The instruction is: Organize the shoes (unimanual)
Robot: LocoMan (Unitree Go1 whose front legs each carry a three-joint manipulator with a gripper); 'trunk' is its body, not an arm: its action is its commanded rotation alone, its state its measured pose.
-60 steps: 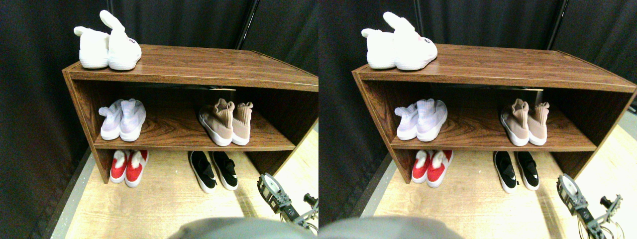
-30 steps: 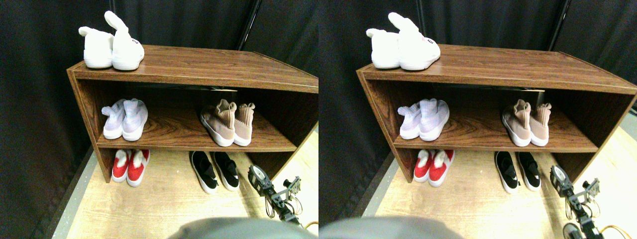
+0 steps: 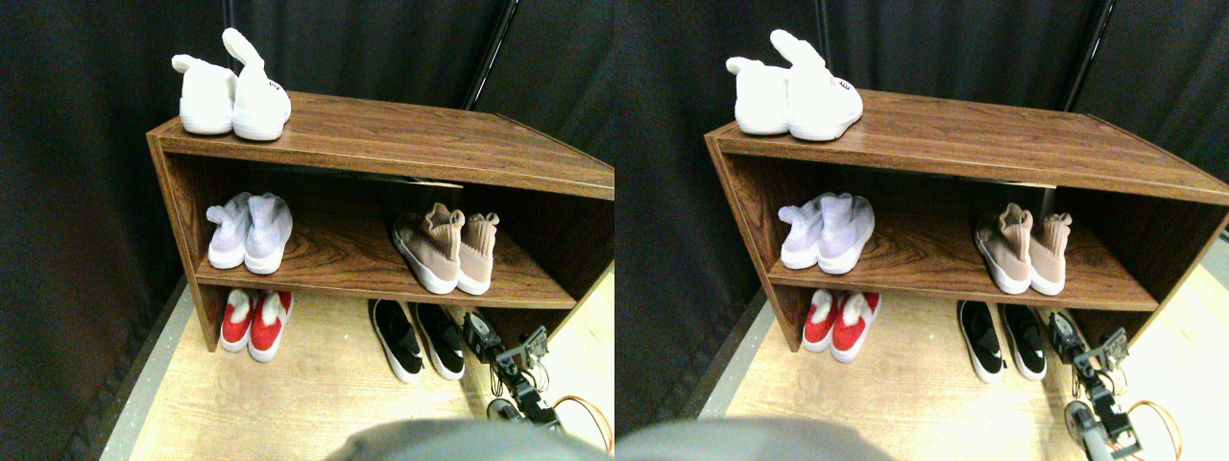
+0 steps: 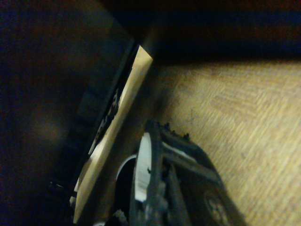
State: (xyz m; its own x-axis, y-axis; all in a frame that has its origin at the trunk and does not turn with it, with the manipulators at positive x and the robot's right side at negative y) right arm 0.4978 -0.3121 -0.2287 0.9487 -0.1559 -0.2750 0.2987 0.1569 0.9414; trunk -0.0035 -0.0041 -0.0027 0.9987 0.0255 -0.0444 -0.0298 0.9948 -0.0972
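Note:
The tan knit sneakers (image 3: pixel 445 252) stand side by side on the right of the middle shelf, heels toward me. On the floor below them, the black slip-ons (image 3: pixel 419 338) lie half under the shelf. My right gripper (image 3: pixel 501 342) is low over the floor, just right of the right black slip-on and close to it, below the shelf's front edge. In the wrist view the dark jaw frame (image 4: pixel 162 188) hangs over the pale wood floor (image 4: pixel 235 117), beside a dark panel; neither pair of shoes shows plainly there.
The wooden shoe rack (image 3: pixel 384 144) holds white bunny-ear slippers (image 3: pixel 235 91) on its top at the left and lavender sneakers (image 3: pixel 248 230) on the left of the middle shelf. Red slippers (image 3: pixel 253 322) sit on the floor under it. Black curtains hang behind.
My right manipulator has moved forward and left, from the lower right corner to beside the right black slip-on. The whole view has shifted slightly; the shoes have not moved.

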